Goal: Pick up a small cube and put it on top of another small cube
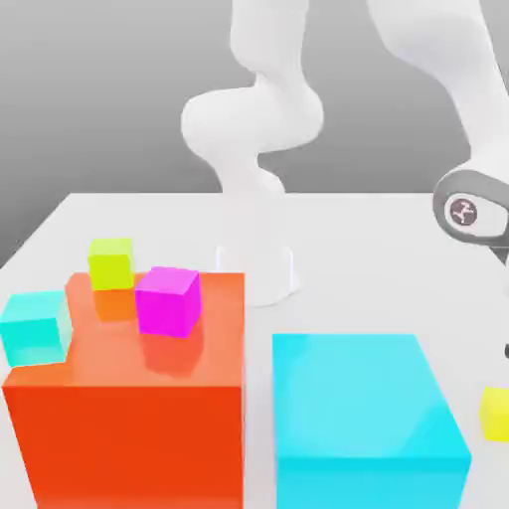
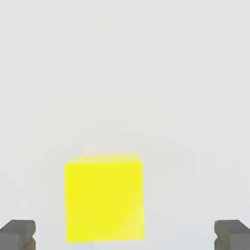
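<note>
Yellow small cube [image 2: 104, 197] sits below wide-spread jaws in the hand view, at the exterior view's right edge.

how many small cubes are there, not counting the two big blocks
4: lime cube and magenta cube on the red block, cyan cube at its left edge, yellow cube at the exterior view's right. Others may be hidden.

Bare table [image 2: 122, 73] surrounds the yellow cube [image 2: 104, 197]; cyan block [image 1: 368, 418] stands near.

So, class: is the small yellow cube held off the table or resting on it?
Resting on the table. The yellow cube sits below the open fingers, untouched by either.
</note>
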Tool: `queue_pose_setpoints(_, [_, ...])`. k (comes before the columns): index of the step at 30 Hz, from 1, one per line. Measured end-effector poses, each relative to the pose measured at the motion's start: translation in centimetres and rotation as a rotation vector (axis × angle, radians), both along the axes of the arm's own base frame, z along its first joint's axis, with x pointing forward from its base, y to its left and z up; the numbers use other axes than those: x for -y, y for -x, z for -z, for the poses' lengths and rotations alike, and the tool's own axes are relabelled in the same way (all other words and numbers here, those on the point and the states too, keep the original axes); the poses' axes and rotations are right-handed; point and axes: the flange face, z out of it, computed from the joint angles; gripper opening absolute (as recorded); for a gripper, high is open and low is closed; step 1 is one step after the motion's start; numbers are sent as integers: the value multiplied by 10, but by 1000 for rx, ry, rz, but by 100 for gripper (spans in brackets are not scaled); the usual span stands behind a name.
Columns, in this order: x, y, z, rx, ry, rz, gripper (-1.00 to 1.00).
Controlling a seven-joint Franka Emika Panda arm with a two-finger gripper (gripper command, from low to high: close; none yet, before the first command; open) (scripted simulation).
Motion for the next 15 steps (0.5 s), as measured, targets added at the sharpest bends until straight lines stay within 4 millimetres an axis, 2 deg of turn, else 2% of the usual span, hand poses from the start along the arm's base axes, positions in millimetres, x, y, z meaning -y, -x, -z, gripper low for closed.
queue_pose_setpoints(1, [0,1,14,-1,0,-2,0])
queue_pose_setpoints(2, [0,2,26,-2,1,-4,-100])
queue_pose_setpoints(7, [0,2,26,-2,2,-4,-100])
queue_pose_setpoints(8, [0,2,32,-2,2,-4,-100])
queue_pose_setpoints(9, [0,2,28,-3,2,-5,-100])
queue_pose_setpoints(13, [0,2,-16,-3,2,-5,-100])
queue_pose_setpoints(15, [17,-13,-44,10,15,-15,-100])
